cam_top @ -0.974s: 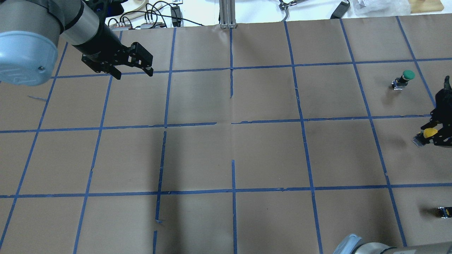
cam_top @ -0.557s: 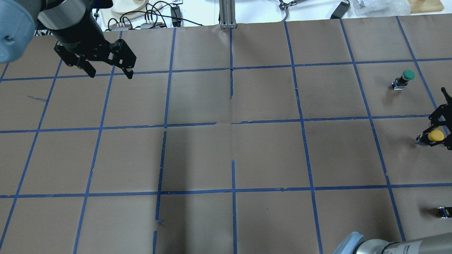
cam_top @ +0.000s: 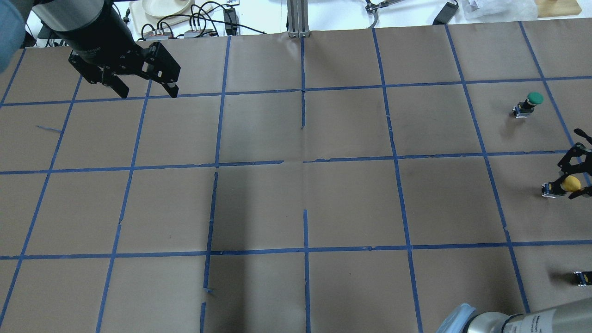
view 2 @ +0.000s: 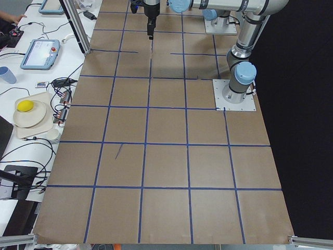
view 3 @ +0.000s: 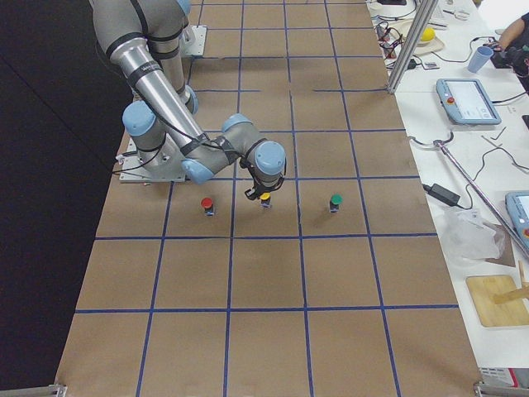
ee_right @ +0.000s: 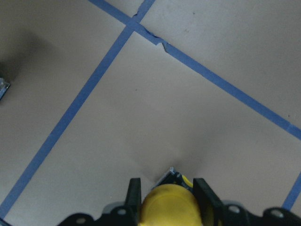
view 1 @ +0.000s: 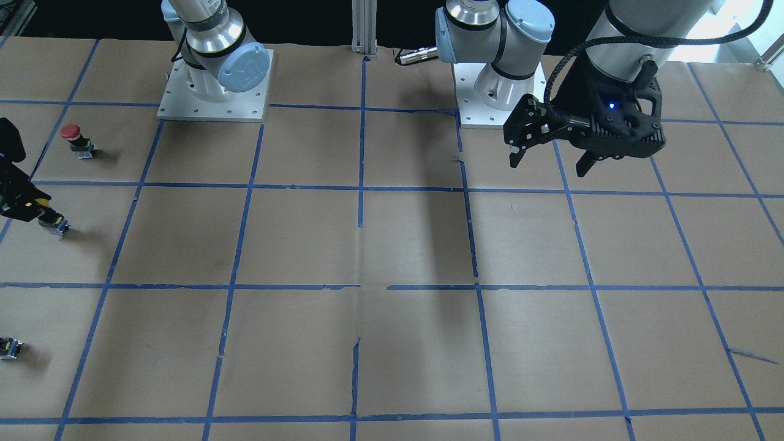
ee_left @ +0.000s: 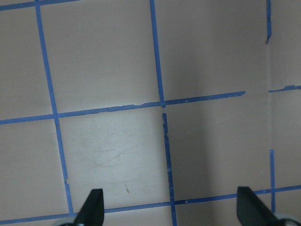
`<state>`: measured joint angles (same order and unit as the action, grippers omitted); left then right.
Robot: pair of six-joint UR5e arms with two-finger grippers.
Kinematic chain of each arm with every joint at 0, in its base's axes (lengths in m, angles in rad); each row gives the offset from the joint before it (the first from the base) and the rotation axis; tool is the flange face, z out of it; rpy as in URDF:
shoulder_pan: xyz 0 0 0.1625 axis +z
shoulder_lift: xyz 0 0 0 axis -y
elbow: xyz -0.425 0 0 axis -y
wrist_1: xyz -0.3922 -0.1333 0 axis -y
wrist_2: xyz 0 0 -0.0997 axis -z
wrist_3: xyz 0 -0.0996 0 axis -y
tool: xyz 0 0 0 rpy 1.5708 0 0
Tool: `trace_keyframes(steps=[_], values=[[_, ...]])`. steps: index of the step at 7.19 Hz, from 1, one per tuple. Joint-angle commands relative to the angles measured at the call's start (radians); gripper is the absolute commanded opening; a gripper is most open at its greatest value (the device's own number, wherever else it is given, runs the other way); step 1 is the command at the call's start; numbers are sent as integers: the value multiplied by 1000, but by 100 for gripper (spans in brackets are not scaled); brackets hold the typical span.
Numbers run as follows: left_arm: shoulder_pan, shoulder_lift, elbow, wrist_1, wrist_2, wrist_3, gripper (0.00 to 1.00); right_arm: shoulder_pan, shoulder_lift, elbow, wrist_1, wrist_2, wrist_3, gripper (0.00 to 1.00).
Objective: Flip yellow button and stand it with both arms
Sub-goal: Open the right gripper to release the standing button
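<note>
The yellow button [cam_top: 571,183] is at the table's right edge, cap up, with its grey base [cam_top: 549,189] at or just above the paper. My right gripper [cam_top: 576,178] is shut on the cap. In the right wrist view the cap [ee_right: 169,206] sits between both fingers [ee_right: 134,192]. It also shows in the exterior right view [view 3: 264,198] under the right gripper [view 3: 264,187]. In the front-facing view the base [view 1: 55,224] and part of the cap show beside the right gripper [view 1: 18,202]. My left gripper [cam_top: 148,91] hangs open and empty over the far left [view 1: 549,166] [ee_left: 171,209].
A green button [cam_top: 532,102] stands beyond the yellow one, and a red button [view 1: 76,138] stands nearer the robot; both show in the exterior right view, green [view 3: 335,201] and red [view 3: 207,203]. Brown paper with a blue tape grid [cam_top: 305,162] covers the table. Cables and a plate lie beyond the far edge.
My right gripper has turned and shifted slightly toward the robot with the yellow button, bringing its base down. My left gripper has moved left and farther away, still open.
</note>
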<state>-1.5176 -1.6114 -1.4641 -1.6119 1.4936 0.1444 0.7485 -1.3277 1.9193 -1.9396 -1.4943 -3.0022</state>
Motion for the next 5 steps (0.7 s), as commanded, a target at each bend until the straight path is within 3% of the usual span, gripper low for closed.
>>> trace_keyframes(steps=[1, 2, 3, 4, 5], values=[[0, 7, 8, -2, -9, 0, 100, 0, 67, -65, 16, -53, 3, 20], [0, 17, -1, -2, -9, 0, 100, 12, 64, -62, 22, -34, 6, 47], [0, 21, 2, -3, -12, -5, 100, 18, 67, -60, 28, -20, 8, 51], [2, 22, 1, -5, -9, -6, 100, 19, 64, -63, 42, 0, 11, 79], [7, 24, 1, -5, -10, -5, 100, 19, 62, -68, 39, 25, 17, 100]])
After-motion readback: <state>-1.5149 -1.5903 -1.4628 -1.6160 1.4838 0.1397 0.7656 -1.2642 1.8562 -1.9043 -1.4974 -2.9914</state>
